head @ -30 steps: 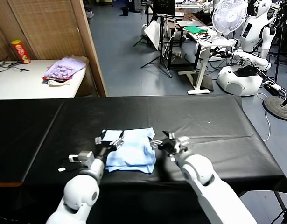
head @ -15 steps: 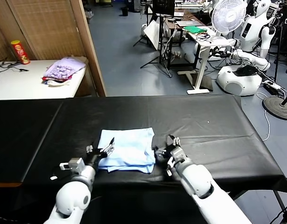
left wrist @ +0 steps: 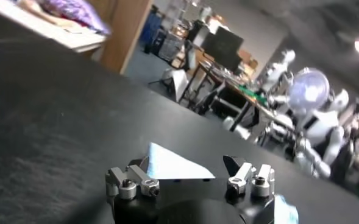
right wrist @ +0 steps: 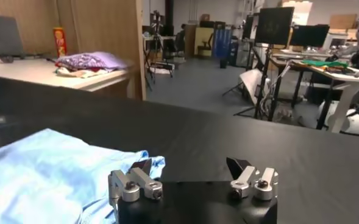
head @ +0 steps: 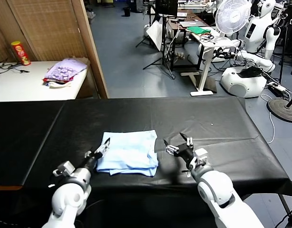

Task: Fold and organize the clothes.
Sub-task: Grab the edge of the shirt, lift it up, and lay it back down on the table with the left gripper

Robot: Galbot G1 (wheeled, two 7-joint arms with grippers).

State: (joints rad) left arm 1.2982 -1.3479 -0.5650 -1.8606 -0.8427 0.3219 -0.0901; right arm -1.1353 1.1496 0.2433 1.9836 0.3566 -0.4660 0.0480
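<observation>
The clothes, a pale sky-blue T-shirt (head: 129, 152), lie folded into a flat rectangle on the black table (head: 207, 118). My left gripper (head: 99, 149) rests open at the shirt's left edge, with nothing between its fingers. In the left wrist view (left wrist: 187, 162), a shirt corner (left wrist: 170, 168) shows just beyond the open fingers. My right gripper (head: 178, 145) is open above the bare black cloth just right of the shirt, apart from it. The right wrist view (right wrist: 189, 164) shows the shirt (right wrist: 39, 173) beside one finger and nothing held.
A purple patterned cloth heap (head: 65, 70) and a red can (head: 21, 52) sit on a white table (head: 22, 85) at the back left. A wooden screen (head: 91, 42) stands behind it. Desks, a fan (head: 233, 16) and other robots fill the room beyond.
Both grippers have drawn back off the shirt, the left one outward to the left, the right one to the right. The shirt has settled flat.
</observation>
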